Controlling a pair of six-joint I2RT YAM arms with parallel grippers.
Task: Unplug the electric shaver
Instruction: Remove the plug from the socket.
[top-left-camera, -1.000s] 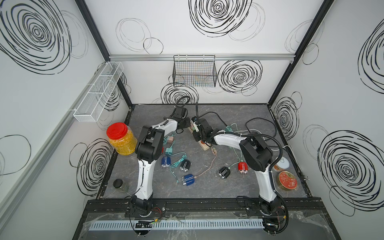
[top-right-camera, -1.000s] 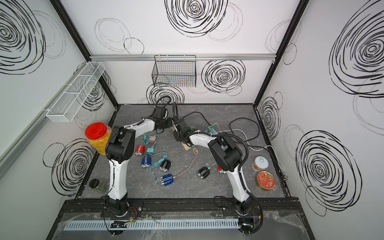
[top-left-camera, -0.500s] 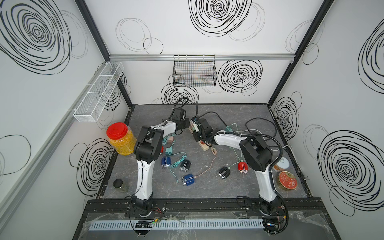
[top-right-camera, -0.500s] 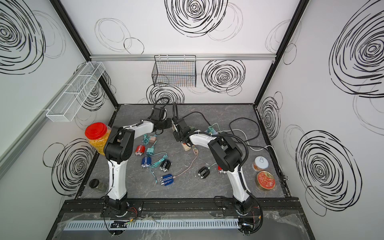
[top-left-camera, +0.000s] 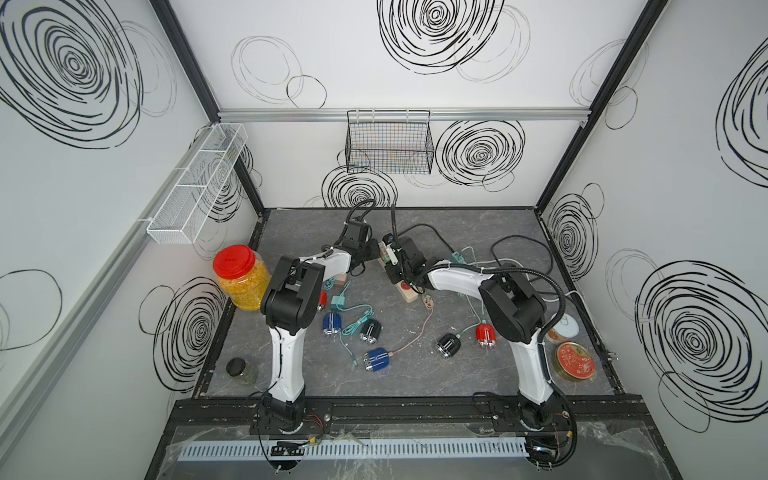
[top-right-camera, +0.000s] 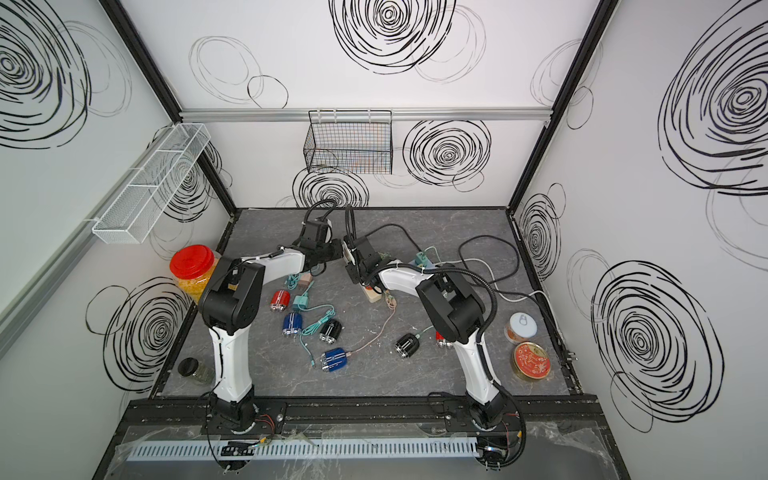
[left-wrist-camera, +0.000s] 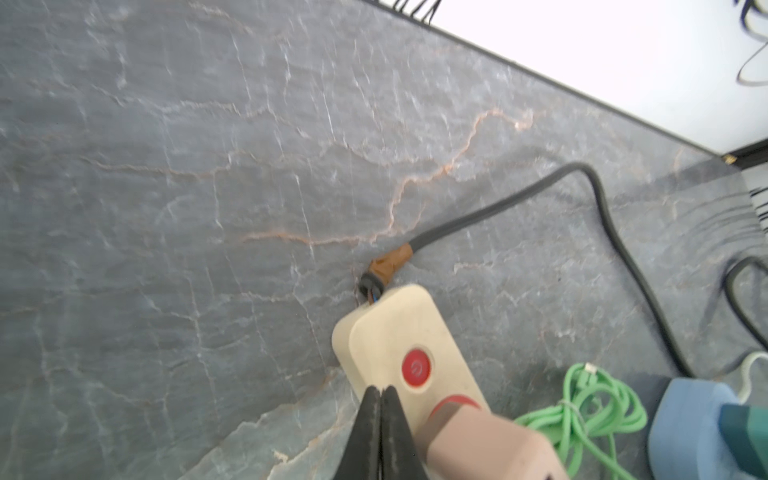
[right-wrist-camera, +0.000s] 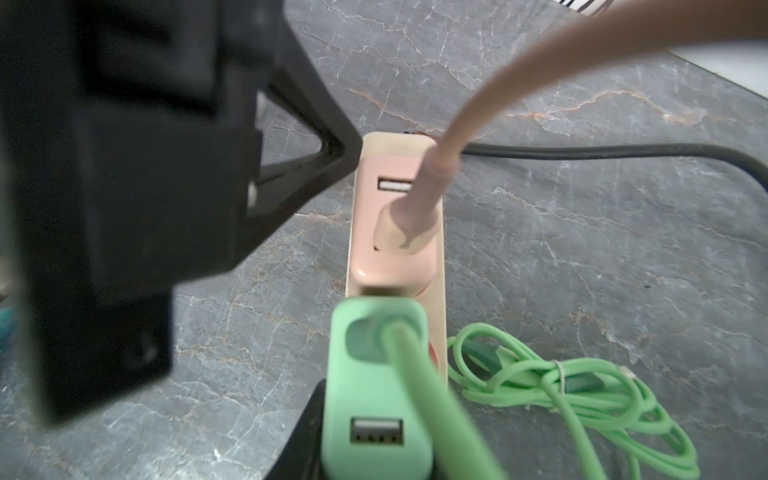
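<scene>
My left gripper (left-wrist-camera: 380, 390) is pinched tight, with no gap between its fingers and nothing in them. Its tips sit at the edge of the cream power strip (left-wrist-camera: 395, 332), just beside the red button (left-wrist-camera: 416, 368). I cannot tell whether they actually press on the strip.

The strip lies flat on the grey table (left-wrist-camera: 166, 166), towards the back and between the two arms. A black cord (left-wrist-camera: 602, 216) leaves its far end. Two chargers stand in it, a pink charger (right-wrist-camera: 395, 232) nearest the button and a green charger (right-wrist-camera: 374, 395) next to it.

My right gripper (top-left-camera: 394, 270) comes down on the strip and its jaws are narrowed onto the green charger. Only one finger (right-wrist-camera: 305, 432) shows, against the charger's side, because the green cable rising out of the charger hides the other. A coil of green cable (right-wrist-camera: 561, 382) lies on the table just beside the strip.

The shavers lie scattered nearer the front, well apart from the strip. A pink cable (top-left-camera: 411, 340) runs down from the strip to the blue shaver (top-left-camera: 377, 360) at front centre. The red shaver (top-left-camera: 486, 336) lies by my right arm with a green lead at its end — I cannot follow that lead back to a charger.
</scene>
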